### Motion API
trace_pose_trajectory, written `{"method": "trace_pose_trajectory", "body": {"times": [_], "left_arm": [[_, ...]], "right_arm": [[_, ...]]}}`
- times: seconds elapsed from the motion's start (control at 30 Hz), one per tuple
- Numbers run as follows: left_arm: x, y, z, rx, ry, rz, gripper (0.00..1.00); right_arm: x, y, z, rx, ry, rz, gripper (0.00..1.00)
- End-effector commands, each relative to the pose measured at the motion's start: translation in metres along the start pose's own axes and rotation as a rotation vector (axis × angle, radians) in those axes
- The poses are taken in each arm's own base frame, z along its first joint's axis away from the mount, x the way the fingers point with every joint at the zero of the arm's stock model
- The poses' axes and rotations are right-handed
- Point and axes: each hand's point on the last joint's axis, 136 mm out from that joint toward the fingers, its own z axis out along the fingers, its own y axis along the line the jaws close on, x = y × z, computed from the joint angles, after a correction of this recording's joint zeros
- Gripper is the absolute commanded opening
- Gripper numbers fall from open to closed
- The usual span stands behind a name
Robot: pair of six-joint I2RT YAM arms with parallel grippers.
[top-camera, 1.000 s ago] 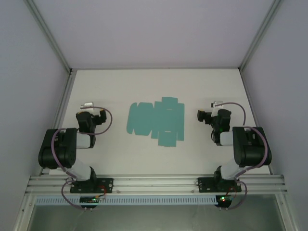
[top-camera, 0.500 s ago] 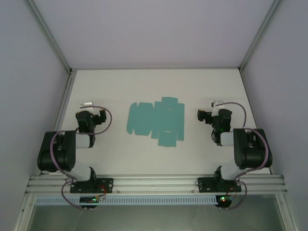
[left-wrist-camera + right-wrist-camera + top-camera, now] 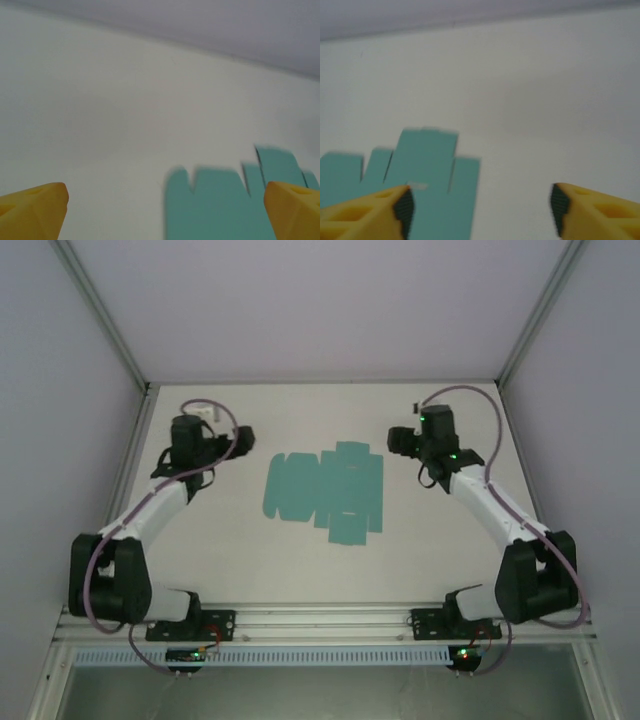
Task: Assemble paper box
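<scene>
Paper box [image 3: 325, 490] is a flat unfolded sheet mid-bench [image 3: 250, 560], long axis running L–R. Left jaws are spread wide and empty, off its left end. Right jaws are likewise agape and empty, off its right end. Sheet lies betw. them, approx. equally near both.

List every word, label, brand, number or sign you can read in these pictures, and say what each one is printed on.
None: no text can be read anywhere.
The paper box is a flat, plain teal sheet with no print.
The yellow fingers of the left gripper and the right gripper carry no marks.
The table is blank.
</scene>
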Motion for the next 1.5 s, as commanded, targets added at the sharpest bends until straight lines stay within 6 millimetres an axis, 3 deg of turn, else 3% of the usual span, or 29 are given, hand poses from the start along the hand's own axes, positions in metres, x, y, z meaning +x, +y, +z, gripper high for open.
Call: {"method": "trace_pose_trajectory", "body": {"times": [0.0,0.07,0.2,0.27,0.47,0.7,0.97,1.13,1.3,1.4,1.47], "left_arm": [[0.058,-0.015,0.011,0.062,0.286,-0.145,1.0],[0.071,-0.019,0.018,0.08,0.361,-0.177,1.0],[0.092,-0.016,0.036,0.065,0.464,-0.188,1.0],[0.101,-0.02,0.045,0.086,0.524,-0.196,1.0],[0.118,-0.018,0.069,0.102,0.629,-0.209,1.0],[0.132,-0.02,0.083,0.128,0.736,-0.224,0.99],[0.141,-0.063,0.079,0.36,0.82,-0.294,0.86],[0.116,-0.088,0.074,0.485,0.745,-0.324,0.76],[0.058,-0.131,0.037,0.701,0.569,-0.286,0.72],[0.038,-0.148,0.015,0.79,0.499,-0.271,0.69],[0.035,-0.155,0.009,0.815,0.498,-0.276,0.67]], "right_arm": [[0.074,0.006,0.015,0.022,0.321,0.091,0.65],[0.089,0.016,0.032,-0.001,0.391,0.074,0.59],[0.117,0.013,0.063,0.047,0.524,0.061,0.37],[0.114,0.016,0.08,0.047,0.542,0.024,0.3],[0.136,0.008,0.109,0.073,0.617,0.052,0.28],[0.173,-0.008,0.111,0.102,0.721,0.076,0.25],[0.184,-0.002,0.12,0.06,0.72,0.065,0.25],[0.193,0.003,0.12,0.044,0.735,0.036,0.25],[0.192,0.001,0.118,0.049,0.728,0.03,0.25],[0.193,0.001,0.118,0.051,0.723,0.031,0.25],[0.191,0.002,0.119,0.048,0.712,0.029,0.25]]}}
